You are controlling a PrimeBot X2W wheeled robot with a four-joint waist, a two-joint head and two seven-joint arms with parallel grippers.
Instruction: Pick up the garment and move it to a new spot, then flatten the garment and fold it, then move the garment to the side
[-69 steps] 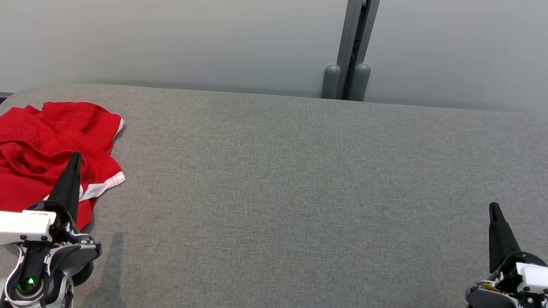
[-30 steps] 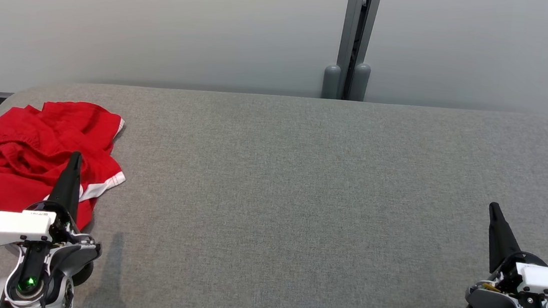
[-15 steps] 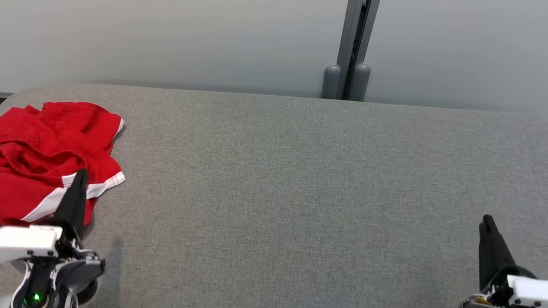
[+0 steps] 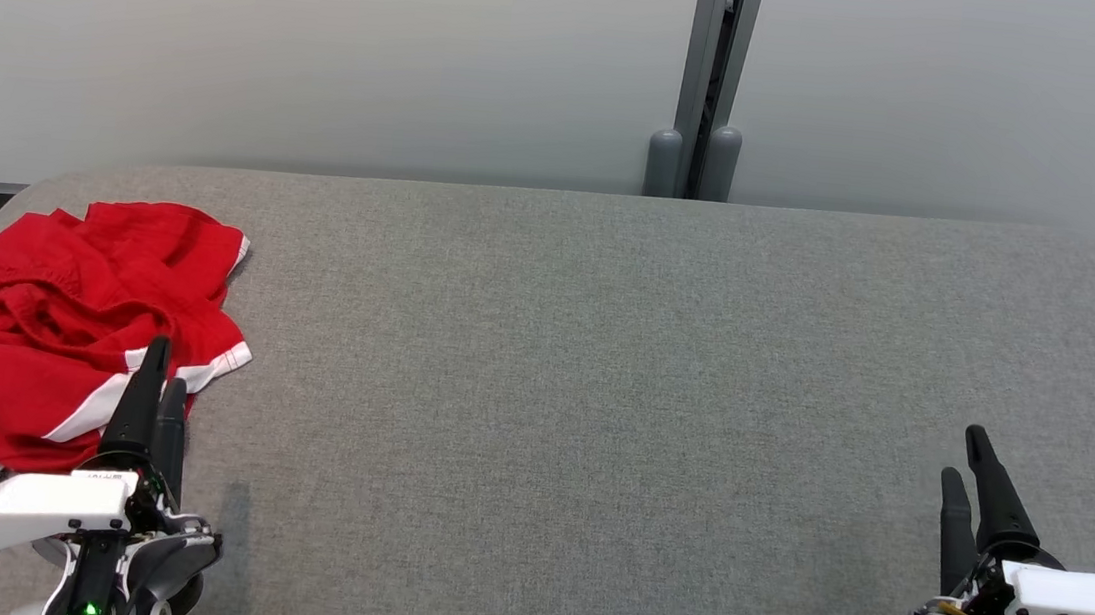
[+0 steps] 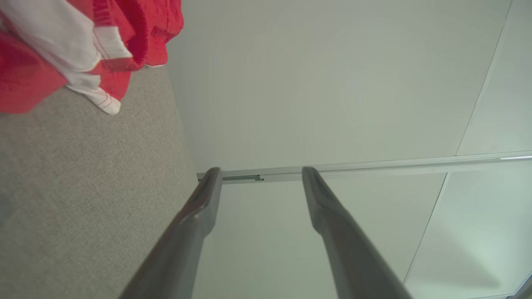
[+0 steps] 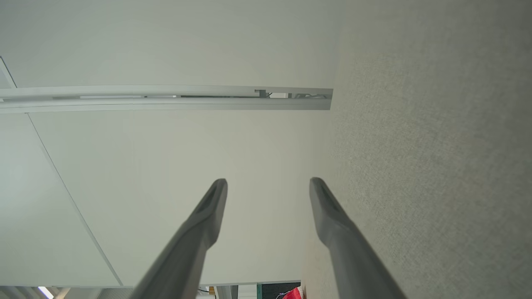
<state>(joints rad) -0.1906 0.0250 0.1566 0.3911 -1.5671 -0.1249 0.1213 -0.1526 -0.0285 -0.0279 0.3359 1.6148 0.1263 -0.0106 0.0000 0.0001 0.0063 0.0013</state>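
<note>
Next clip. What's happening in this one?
A crumpled red garment lies at the left end of a grey table. The robot's left gripper is open beside the garment's near edge, holding nothing. The right gripper is open too, over bare table at the far right. The garment is not yet picked up.

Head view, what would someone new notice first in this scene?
The crumpled red garment with white trim, at the left end of the grey table, stands out most. Low at the near edge, the left gripper sits next to the garment and the right gripper far off to the right, both with fingers apart and empty.
</note>
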